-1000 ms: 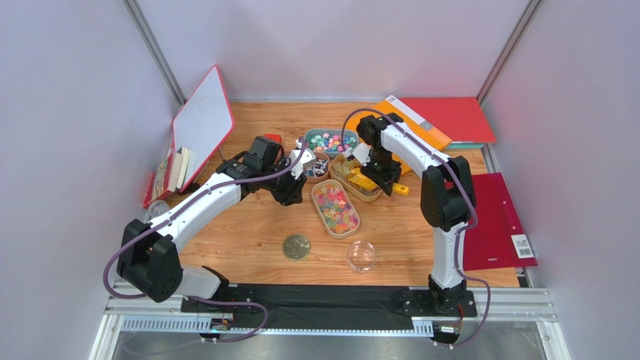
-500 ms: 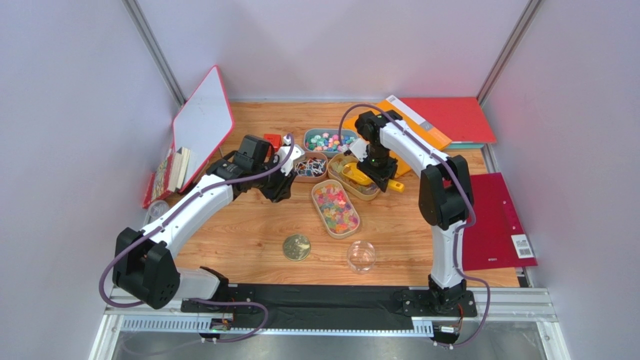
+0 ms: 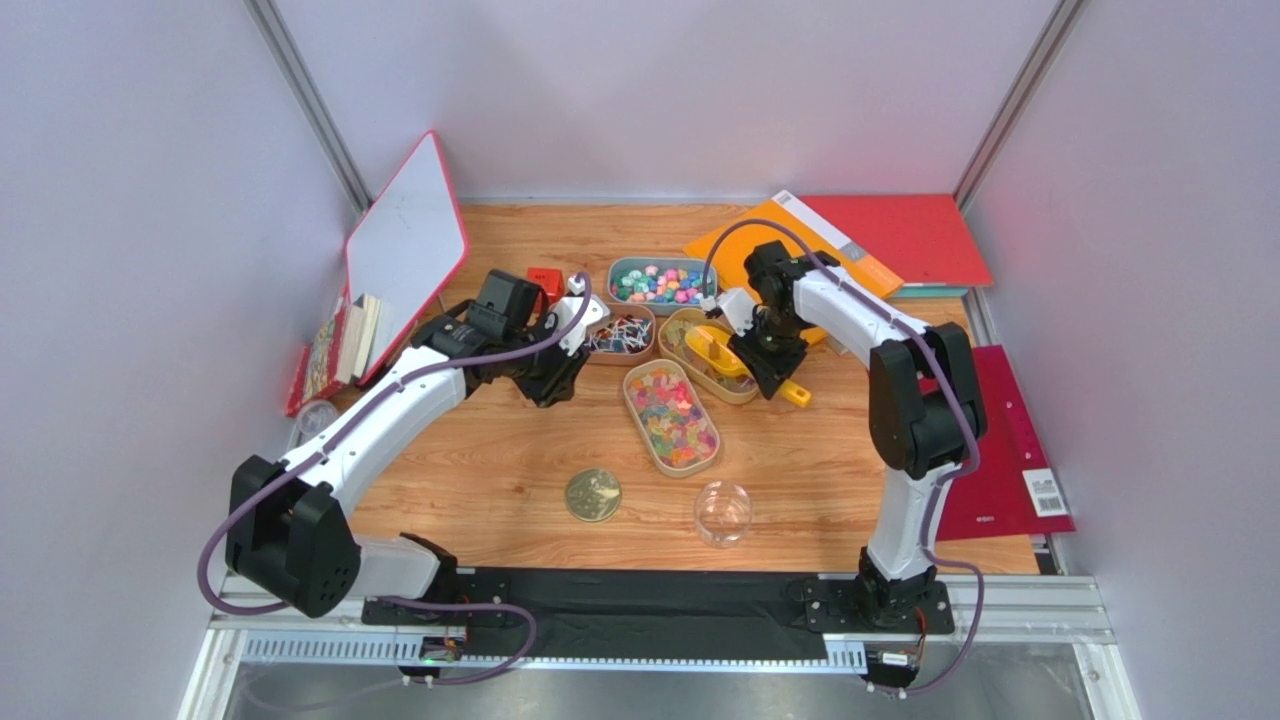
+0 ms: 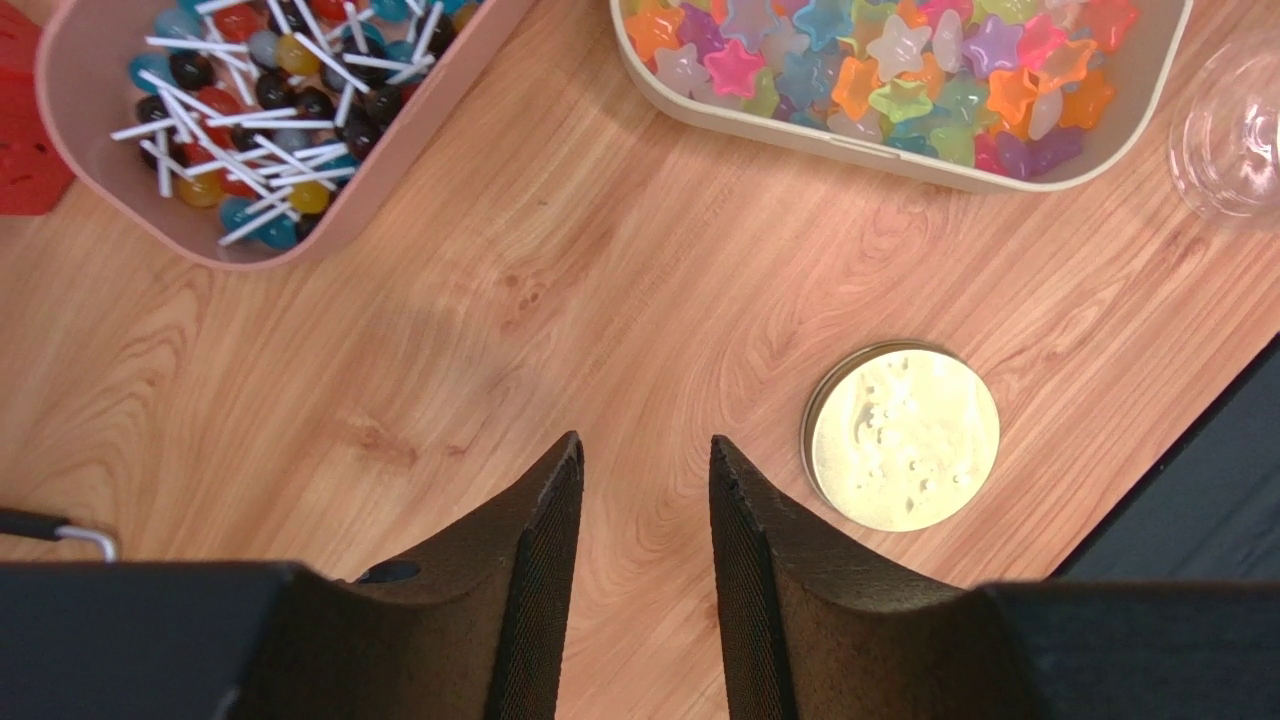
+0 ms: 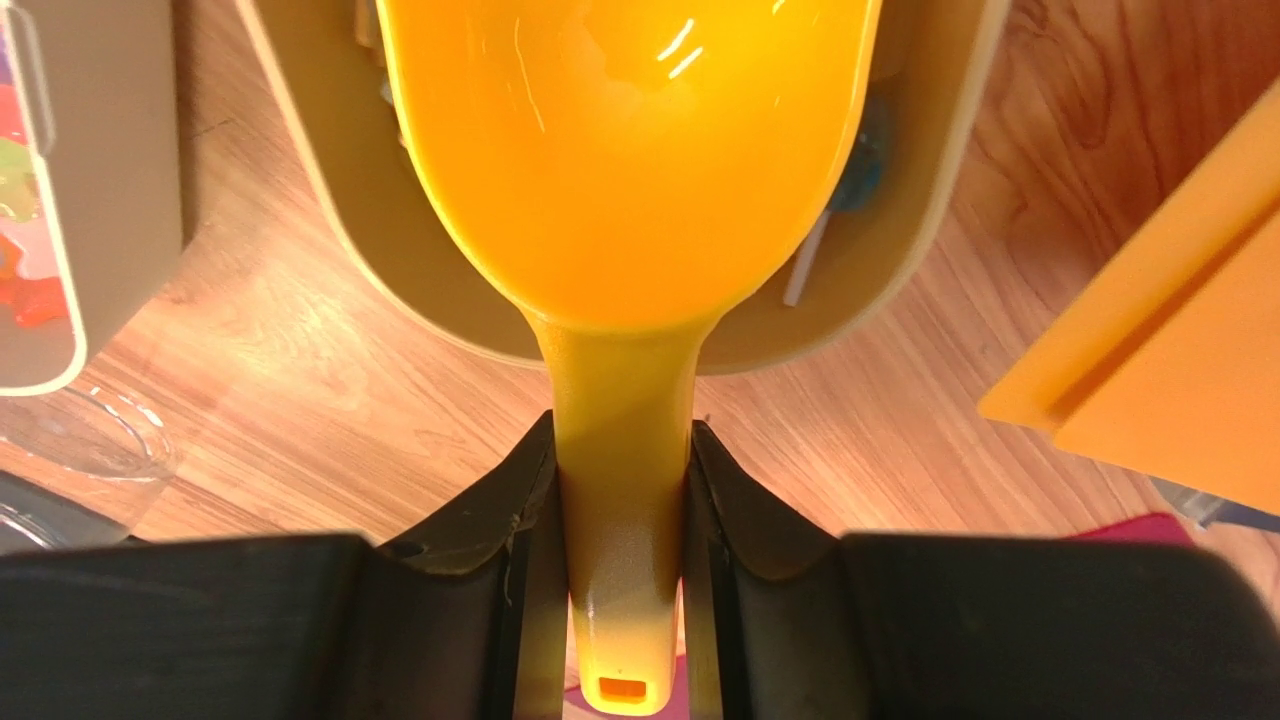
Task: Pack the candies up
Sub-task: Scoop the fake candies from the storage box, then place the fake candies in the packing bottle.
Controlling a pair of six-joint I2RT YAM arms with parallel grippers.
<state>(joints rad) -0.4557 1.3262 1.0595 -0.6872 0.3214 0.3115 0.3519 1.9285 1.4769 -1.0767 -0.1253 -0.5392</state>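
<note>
The candies lie in four trays: wrapped pink, green and blue bits in a teal tray (image 3: pixel 661 281), lollipops (image 4: pixel 248 90) in a pink tray (image 3: pixel 624 333), star gummies (image 4: pixel 887 68) in a beige tray (image 3: pixel 672 416), and a tan tray (image 3: pixel 733 387). My right gripper (image 3: pixel 771 368) (image 5: pixel 621 435) is shut on the handle of a yellow scoop (image 5: pixel 631 150). The scoop's bowl sits over the tan tray (image 5: pixel 939 210) and looks bare inside. My left gripper (image 3: pixel 553 375) (image 4: pixel 643 450) hangs open over bare wood near the lollipop tray, nothing between its fingers.
A round gold lid (image 3: pixel 592 494) (image 4: pixel 902 438) and a clear jar (image 3: pixel 724 512) stand toward the near edge. A red cube (image 3: pixel 544 281) sits behind the left wrist. A whiteboard (image 3: pixel 406 240) leans at the left; orange (image 5: pixel 1172 375) and red folders (image 3: pixel 917 237) lie at the back right.
The right arm has swung its elbow right and turned the scoop's handle toward the near side, bowl still in the tan tray. The left gripper drew back a little to the left.
</note>
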